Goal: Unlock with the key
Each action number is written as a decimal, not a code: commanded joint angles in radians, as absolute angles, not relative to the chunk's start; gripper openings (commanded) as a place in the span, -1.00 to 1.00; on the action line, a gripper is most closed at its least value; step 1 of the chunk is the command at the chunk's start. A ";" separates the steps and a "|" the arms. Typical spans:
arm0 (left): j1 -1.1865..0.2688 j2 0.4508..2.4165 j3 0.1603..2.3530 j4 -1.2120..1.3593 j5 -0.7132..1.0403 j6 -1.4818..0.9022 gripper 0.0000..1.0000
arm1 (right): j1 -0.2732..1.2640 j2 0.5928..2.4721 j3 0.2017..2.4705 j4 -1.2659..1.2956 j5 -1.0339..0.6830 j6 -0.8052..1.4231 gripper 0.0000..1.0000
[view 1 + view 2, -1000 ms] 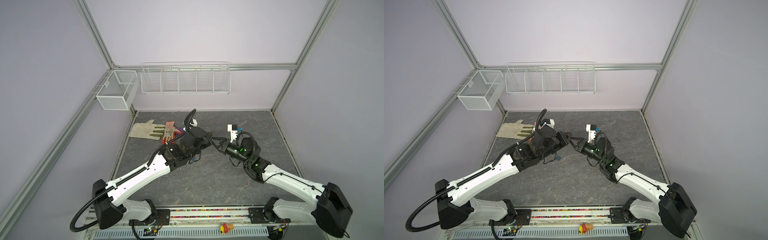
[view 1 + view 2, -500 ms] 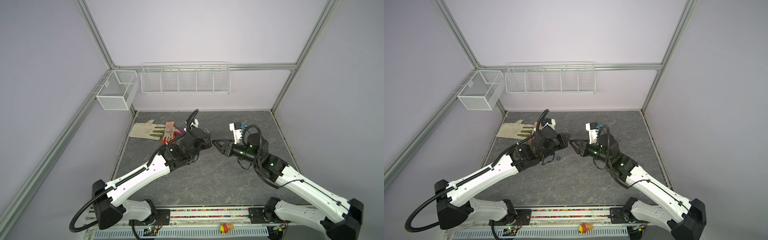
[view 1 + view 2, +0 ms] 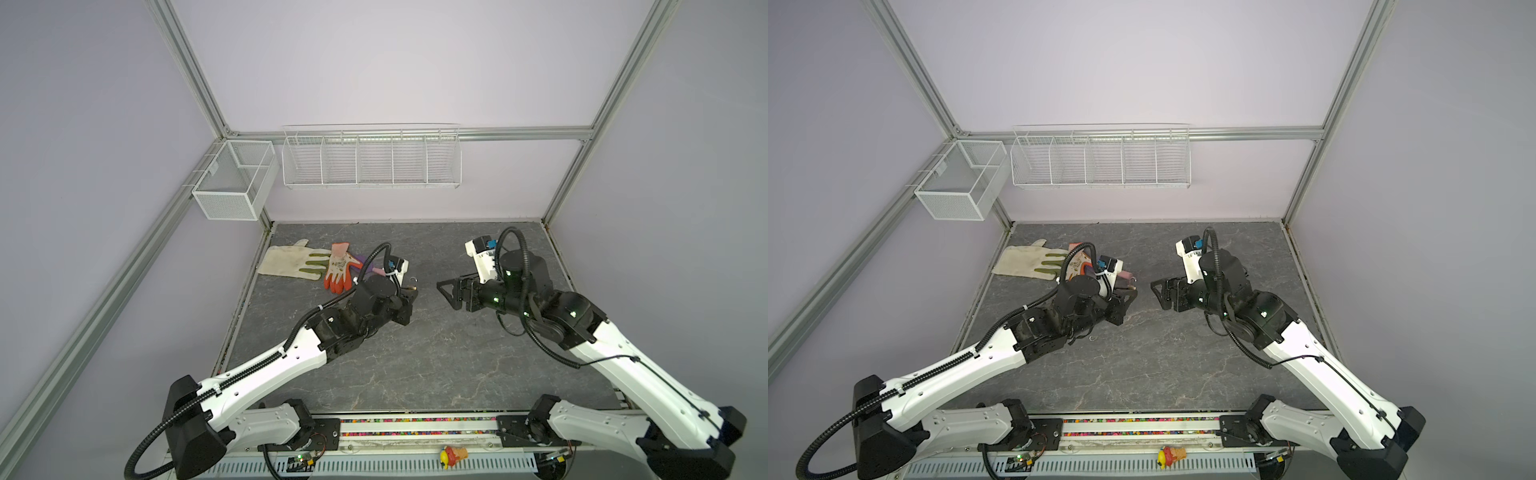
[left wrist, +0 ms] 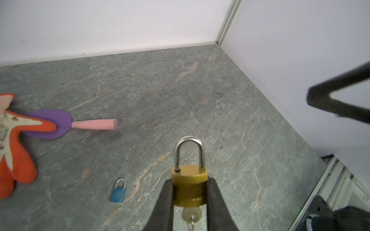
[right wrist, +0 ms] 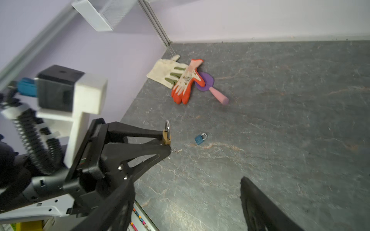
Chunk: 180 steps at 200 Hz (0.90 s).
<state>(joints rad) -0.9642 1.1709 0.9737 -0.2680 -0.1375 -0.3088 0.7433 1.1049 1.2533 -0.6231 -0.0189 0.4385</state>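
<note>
A brass padlock is held off the grey tabletop, with my left gripper shut on its body and the steel shackle sticking out past the fingertips. The key sits in the keyway at the padlock's other end, between the fingers, with a ring hanging from it. In the right wrist view the padlock and key show side on. My right gripper is open and empty, a short way right of the left gripper and pointing at it.
A small blue padlock lies on the table near the left gripper. A white glove, an orange glove and a purple trowel with a pink handle lie at the back left. Wire baskets hang on the walls.
My right gripper has opened, let go of the key end of the padlock and drawn back to the right. The left gripper still holds the padlock but has turned and lowered it a little.
</note>
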 commanded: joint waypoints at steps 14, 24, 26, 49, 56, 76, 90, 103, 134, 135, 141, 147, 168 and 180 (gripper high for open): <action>-0.963 1.163 0.911 -0.102 -0.037 -0.142 -1.00 | 0.738 1.173 1.330 -0.764 -0.039 0.346 0.76; -0.963 1.158 0.883 -0.061 -0.041 -0.140 -1.00 | 0.737 1.191 1.348 -0.779 -0.038 0.337 0.77; -0.963 1.159 0.877 -0.049 -0.041 -0.141 -1.00 | 0.736 1.194 1.353 -0.783 -0.036 0.334 0.77; -0.963 1.144 0.809 0.064 0.016 -0.119 -1.00 | 0.736 1.232 1.387 -0.816 -0.010 0.311 0.79; -0.963 1.144 0.796 0.082 0.022 -0.111 -1.00 | 0.737 1.246 1.404 -0.829 -0.001 0.306 0.79; -0.963 1.145 0.787 0.092 -0.007 -0.098 -1.00 | 0.739 1.285 1.445 -0.854 -0.012 0.292 0.80; -0.963 1.148 0.784 0.095 -0.006 -0.092 -1.00 | 0.739 1.307 1.458 -0.860 -0.014 0.284 0.81; -0.963 1.155 0.782 0.100 -0.005 -0.093 -1.00 | 0.739 1.335 1.474 -0.870 -0.002 0.283 0.82; -0.963 1.159 0.775 0.116 -0.001 -0.091 -1.00 | 0.739 1.412 1.527 -0.898 -0.007 0.277 0.82; -0.963 1.159 0.775 0.115 -0.001 -0.092 -1.00 | 0.739 1.413 1.528 -0.899 -0.006 0.277 0.82; -0.963 1.159 0.776 0.115 0.000 -0.091 -1.00 | 0.738 1.423 1.534 -0.902 0.000 0.277 0.82; -0.964 1.158 0.776 0.112 0.002 -0.090 -1.00 | 0.739 1.430 1.541 -0.904 0.009 0.275 0.82; -0.963 1.154 0.772 0.110 0.002 -0.090 -1.00 | 0.737 1.460 1.569 -0.919 0.030 0.266 0.84; -0.963 1.152 0.771 0.109 0.000 -0.087 -1.00 | 0.737 1.480 1.588 -0.934 0.047 0.263 0.84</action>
<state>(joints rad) -0.9642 1.1648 0.7807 0.0776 -0.0109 -0.1181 0.7410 1.4586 1.5410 -0.8955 0.0074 0.2951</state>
